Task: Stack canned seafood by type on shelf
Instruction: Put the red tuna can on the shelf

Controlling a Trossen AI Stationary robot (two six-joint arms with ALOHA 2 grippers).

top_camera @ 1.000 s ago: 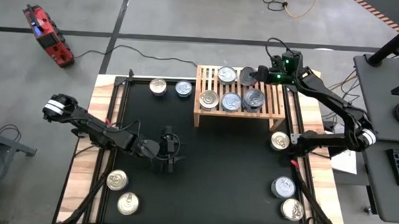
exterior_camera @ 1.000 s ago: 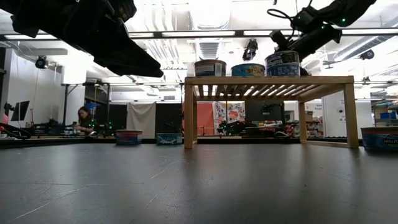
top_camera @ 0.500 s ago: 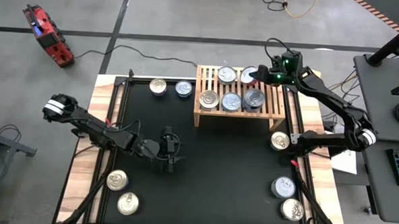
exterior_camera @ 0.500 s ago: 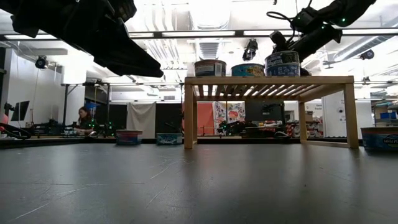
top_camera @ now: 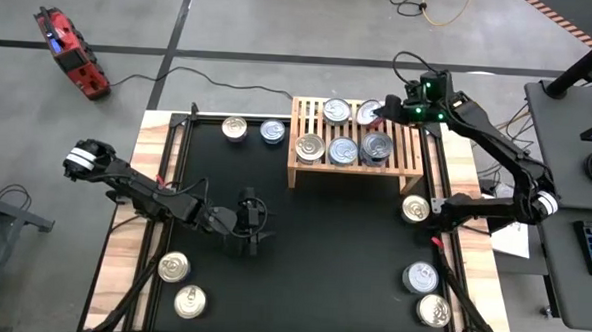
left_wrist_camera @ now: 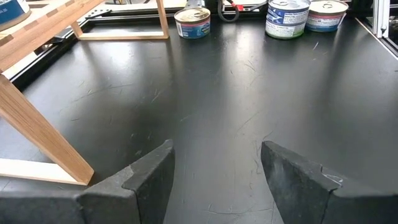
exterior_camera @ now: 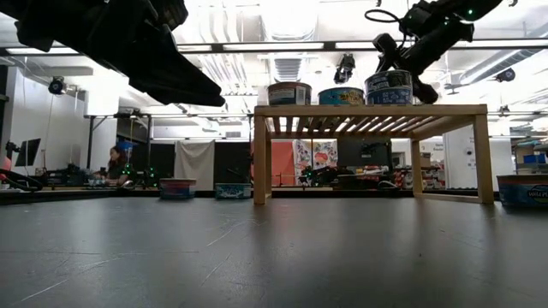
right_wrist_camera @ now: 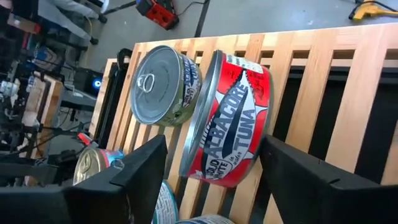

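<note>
The shelf [top_camera: 409, 149] stands at the mat's far right. A red-labelled tin [right_wrist_camera: 233, 121] rests tipped on its slats in the far row, beside a silver-lidded tin [top_camera: 336, 111]. Three more tins [top_camera: 343, 150] fill the near row. My right gripper [right_wrist_camera: 211, 155] hovers open just off the red tin [top_camera: 368, 111], a finger on either side of it and clear of it; in the low view it [exterior_camera: 401, 53] hangs above the shelf top. My left gripper [top_camera: 250, 234] stands open over the mat's middle, with nothing between its fingers [left_wrist_camera: 214, 162].
Loose tins lie on the black mat: two at the far edge left of the shelf [top_camera: 235, 128] [top_camera: 272, 131], two at the near left [top_camera: 174, 268], three along the right side [top_camera: 415, 207] [top_camera: 420, 279]. A shelf leg [left_wrist_camera: 43, 134] is close to my left gripper.
My right gripper has let go of the red tin on the shelf's far row, then risen a little and drawn back toward the table's right edge. The tin stays in place, and its lid, darker before, now shows bright from above.
</note>
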